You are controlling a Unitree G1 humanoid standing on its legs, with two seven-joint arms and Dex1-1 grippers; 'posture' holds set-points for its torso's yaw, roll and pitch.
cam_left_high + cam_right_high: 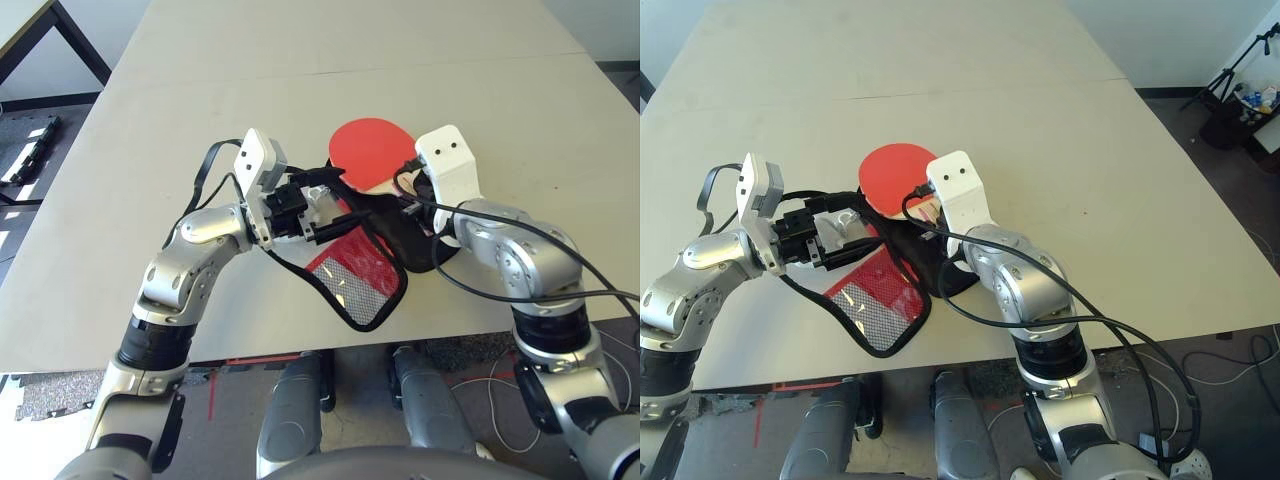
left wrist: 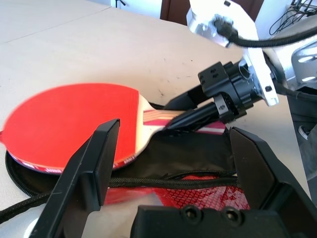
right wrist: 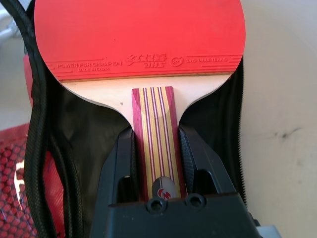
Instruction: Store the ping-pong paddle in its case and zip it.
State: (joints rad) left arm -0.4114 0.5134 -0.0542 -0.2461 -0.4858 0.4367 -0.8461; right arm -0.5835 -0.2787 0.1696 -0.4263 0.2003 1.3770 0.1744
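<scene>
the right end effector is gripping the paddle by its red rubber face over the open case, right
Not quite. The right end effector grips the ping-pong paddle by its striped wooden handle, not the red rubber face. The right wrist view shows the fingers clamped on either side of the handle. The rest holds: the paddle is over the open case.

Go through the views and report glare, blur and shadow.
Left wrist view: the round red ping-pong paddle looks soft at its far edge, the near black fingers are blurred. Right wrist view: sharp print on the paddle, the beige table bright and washed out. Left eye view: even light, a glint on the red fabric case.
</scene>
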